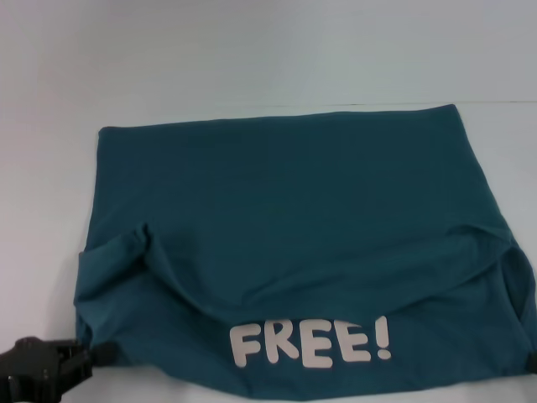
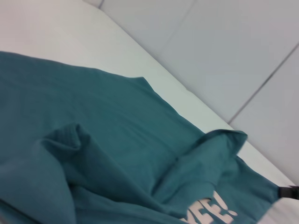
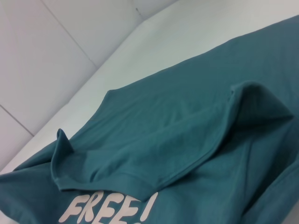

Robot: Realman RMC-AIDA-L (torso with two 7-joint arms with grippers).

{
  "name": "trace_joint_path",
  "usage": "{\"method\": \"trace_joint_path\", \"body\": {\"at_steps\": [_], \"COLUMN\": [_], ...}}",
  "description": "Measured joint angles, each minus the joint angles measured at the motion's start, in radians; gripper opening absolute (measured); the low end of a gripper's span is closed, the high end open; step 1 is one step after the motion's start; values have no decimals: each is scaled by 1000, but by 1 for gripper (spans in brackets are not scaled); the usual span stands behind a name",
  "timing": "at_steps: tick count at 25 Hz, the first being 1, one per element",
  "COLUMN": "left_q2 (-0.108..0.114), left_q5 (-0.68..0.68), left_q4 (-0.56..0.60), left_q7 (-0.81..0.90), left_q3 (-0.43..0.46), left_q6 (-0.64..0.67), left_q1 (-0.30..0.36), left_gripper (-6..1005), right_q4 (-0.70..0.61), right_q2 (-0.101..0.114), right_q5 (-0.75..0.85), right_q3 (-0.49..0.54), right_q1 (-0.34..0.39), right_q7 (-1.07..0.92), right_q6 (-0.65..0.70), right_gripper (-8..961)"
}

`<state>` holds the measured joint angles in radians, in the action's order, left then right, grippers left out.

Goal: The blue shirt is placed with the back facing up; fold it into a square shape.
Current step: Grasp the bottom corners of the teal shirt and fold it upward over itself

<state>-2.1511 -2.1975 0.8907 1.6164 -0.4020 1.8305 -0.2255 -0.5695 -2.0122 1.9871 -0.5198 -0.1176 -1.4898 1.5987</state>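
The blue shirt (image 1: 294,227) lies spread across the white table and is far bigger than the grippers. Its near strip is turned over, so the white "FREE!" lettering (image 1: 310,342) faces up; the lettering also shows in the right wrist view (image 3: 107,210) and partly in the left wrist view (image 2: 212,210). Bunched folds rise at the near left (image 1: 138,239) and near right (image 1: 503,243). My left gripper (image 1: 102,354) is at the shirt's near left corner, touching the cloth. Of my right gripper only a dark tip (image 2: 290,191) shows, at the near right corner.
The white table (image 1: 252,75) runs beyond the shirt to the far side. A pale panelled wall (image 2: 224,46) stands behind it. A narrow strip of table shows between the shirt's near edge and me.
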Motion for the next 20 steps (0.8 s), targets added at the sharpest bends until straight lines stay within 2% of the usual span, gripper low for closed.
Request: {"method": "trace_joint_path", "body": {"at_steps": [10, 20], "left_q2": [8, 13], "left_q5": [-79, -106], "left_q4": [8, 8], "left_q7": [-2, -1], "left_q3": [40, 58], "left_q6": [106, 124], "left_q1": [0, -3], "left_gripper": [37, 37], "right_q4": [-3, -3], "right_q2": [5, 16], "right_q5": [78, 100], "right_q3": [96, 145], "right_q1": [15, 24], "right_q7": [43, 51], "right_q6": [79, 121], "right_gripper": [14, 15]}}
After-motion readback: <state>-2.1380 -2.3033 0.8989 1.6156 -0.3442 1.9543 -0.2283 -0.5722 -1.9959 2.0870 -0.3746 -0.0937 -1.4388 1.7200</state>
